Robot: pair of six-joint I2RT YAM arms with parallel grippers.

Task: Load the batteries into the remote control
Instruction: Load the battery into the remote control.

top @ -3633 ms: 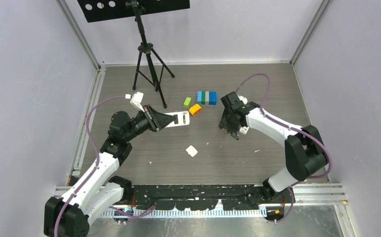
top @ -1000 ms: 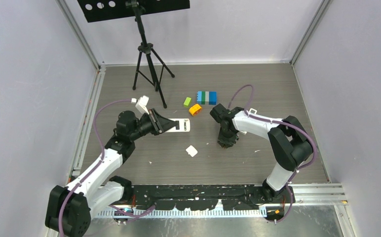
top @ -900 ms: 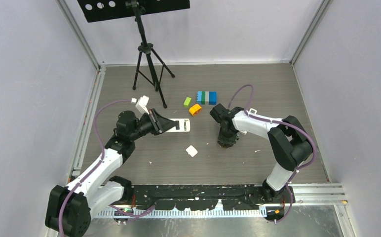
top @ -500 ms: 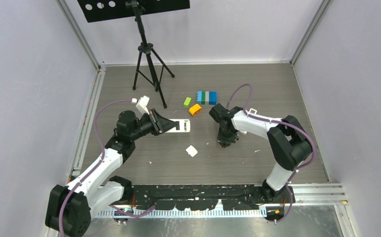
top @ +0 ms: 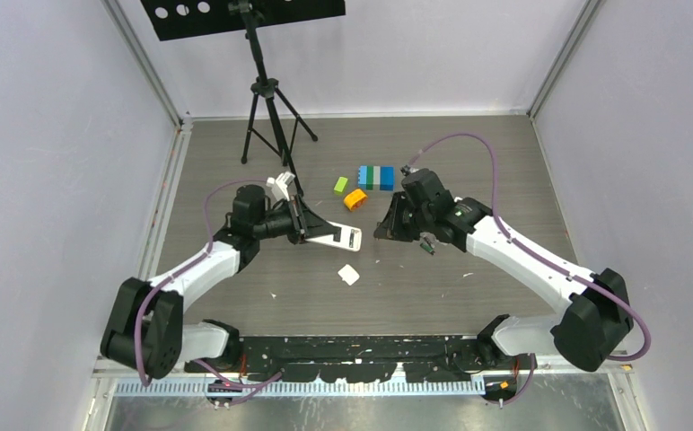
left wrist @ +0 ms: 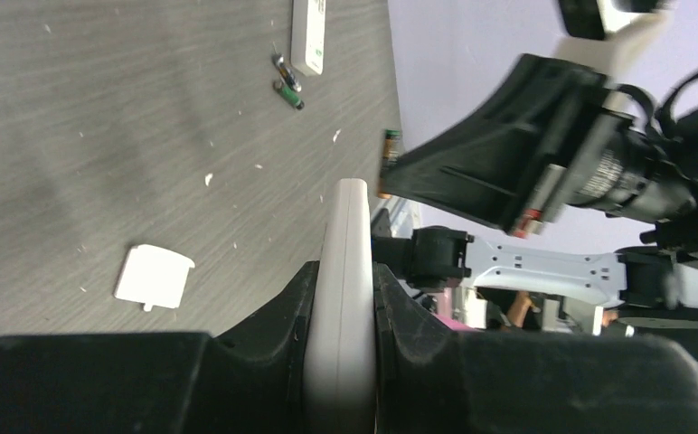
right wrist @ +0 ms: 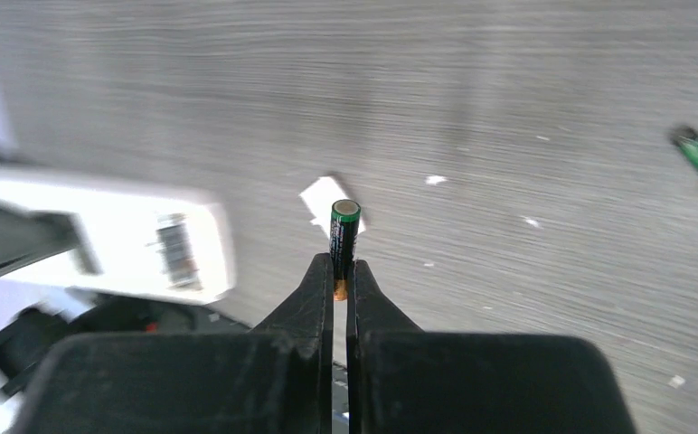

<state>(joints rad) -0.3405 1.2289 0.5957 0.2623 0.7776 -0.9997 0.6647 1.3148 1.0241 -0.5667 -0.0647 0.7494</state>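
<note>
The left arm reached in low from its side, the left gripper (left wrist: 344,271) clamped on the edges of the white remote control (top: 338,237), whose dark battery bay showed. The right arm stretched across toward it, the right gripper (right wrist: 340,271) pinching one battery (right wrist: 344,231) by its end, near the remote's tip. Two loose batteries (left wrist: 287,81) lay on the grey wood-grain table (top: 433,296) beside a second remote (left wrist: 309,36), and a white cover (top: 349,274) lay apart. Toy blocks (top: 376,177) and a tripod (top: 271,117) stood farther back between pale walls (top: 47,180).

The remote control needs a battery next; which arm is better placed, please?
Probably the right: the right gripper pinches a battery near the white remote, which the left gripper holds.
</note>
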